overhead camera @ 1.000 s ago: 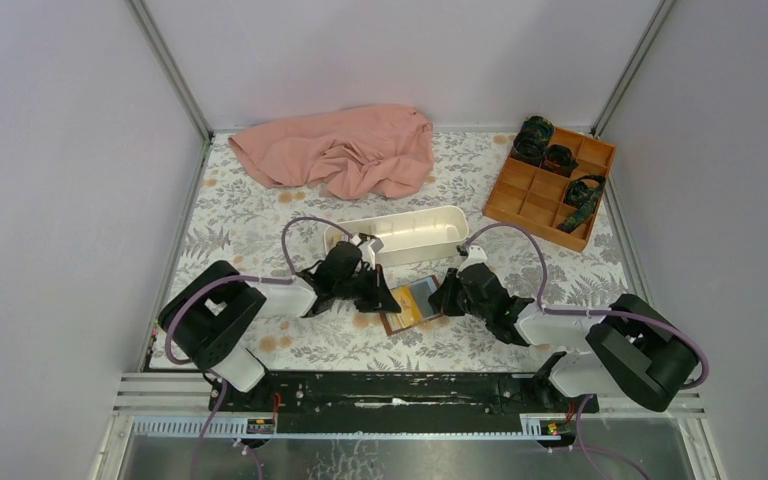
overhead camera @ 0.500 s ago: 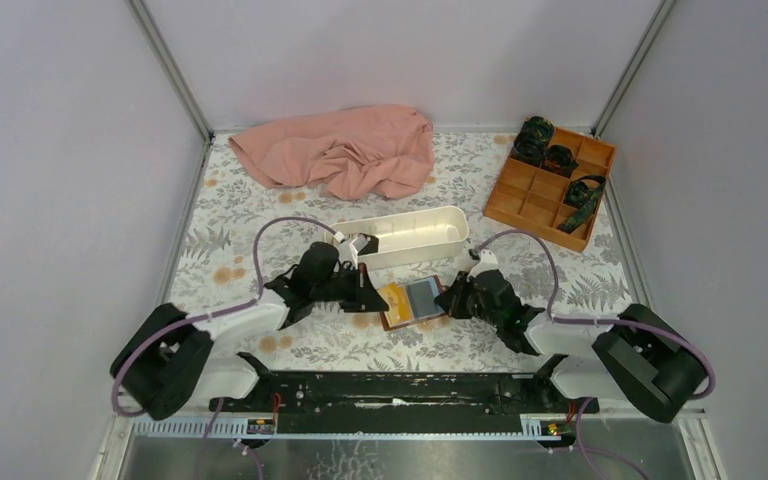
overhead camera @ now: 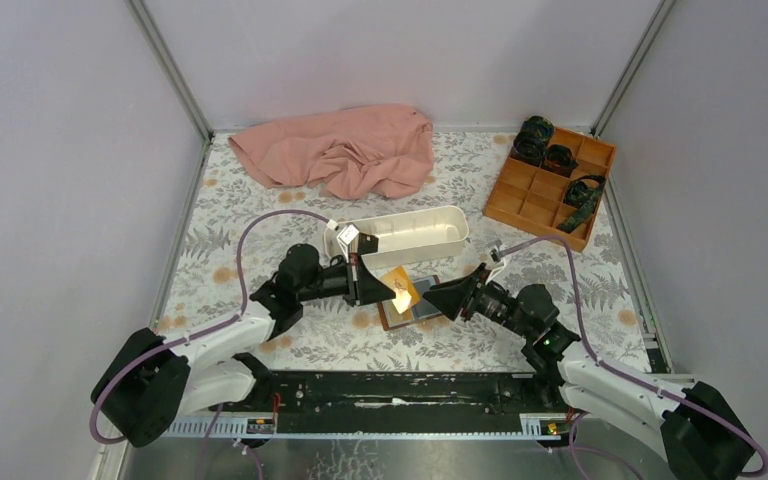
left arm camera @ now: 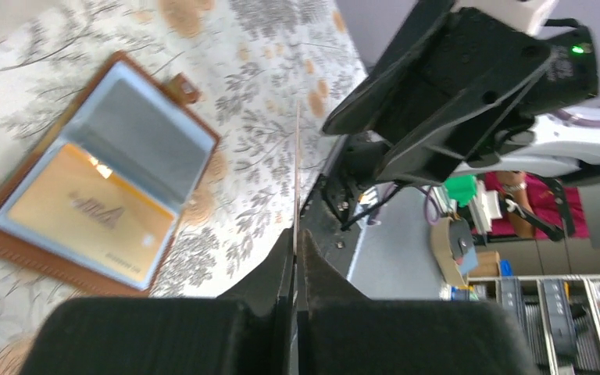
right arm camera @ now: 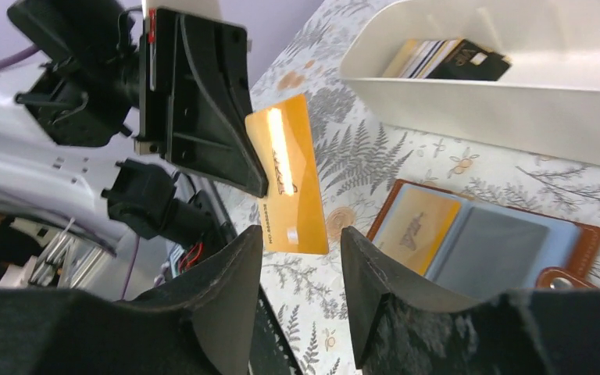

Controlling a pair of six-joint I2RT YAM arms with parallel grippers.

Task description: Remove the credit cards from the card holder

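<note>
Arms: two, and I see both meeting over the middle of the counter (overhead camera: 230,220).
Left pincer (overhead camera: 384,289): clamped on one yellow-orange card (overhead camera: 400,291), pinching it by one end. The card is lifted clear of the counter, above the holder's left half.
Right pincer (overhead camera: 432,296): fingers spread with nothing between them, at the holder's right side. It does not touch the leather.
Card holder (overhead camera: 423,303): one, brown, lying open and flat on the counter between the two pincers, just in front of the tray. Its snap tab sticks out at one edge.
Cards in holder: I see one, yellow-orange (left arm camera: 78,215), in one clear pocket. The pocket beside it (left arm camera: 137,141) looks grey.
White tray (overhead camera: 430,243): one long tray holding a small fanned stack of cards (right arm camera: 430,56) with a black one (right arm camera: 475,61) at the end. I cannot count them exactly.
Orange box (overhead camera: 540,195): one, in the far right corner, with three dark bundles in its compartments.
Pink cloth (overhead camera: 340,150): one, crumpled at the far edge.
</note>
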